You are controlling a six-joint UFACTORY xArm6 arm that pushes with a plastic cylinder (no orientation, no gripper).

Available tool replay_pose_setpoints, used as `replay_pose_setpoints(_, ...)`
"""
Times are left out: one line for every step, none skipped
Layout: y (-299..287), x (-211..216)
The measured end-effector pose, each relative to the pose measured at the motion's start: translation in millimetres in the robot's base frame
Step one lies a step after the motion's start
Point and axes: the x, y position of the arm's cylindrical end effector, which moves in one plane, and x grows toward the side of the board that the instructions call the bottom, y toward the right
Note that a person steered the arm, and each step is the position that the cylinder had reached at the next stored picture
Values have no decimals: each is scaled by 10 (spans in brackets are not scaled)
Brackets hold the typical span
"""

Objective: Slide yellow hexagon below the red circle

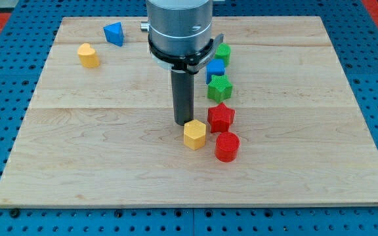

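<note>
The yellow hexagon (194, 134) lies near the board's middle, just left of the red circle (227, 146), which sits slightly lower and to its right. My tip (182, 123) stands right at the hexagon's upper left edge, touching or almost touching it. The rod comes straight down from the arm's grey body at the view's top.
A red star (220, 117) sits just above the red circle. Above it are a green star (219, 87), a blue block (215, 68) and a green block (223, 53). A yellow block (88, 56) and a blue triangle (114, 33) lie at the upper left. The wooden board (77, 170) ends near all view edges.
</note>
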Motion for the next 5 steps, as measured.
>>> replay_pose_setpoints(107,312)
replay_pose_setpoints(159,655)
replay_pose_setpoints(99,690)
replay_pose_setpoints(-41,948)
replay_pose_setpoints(115,1056)
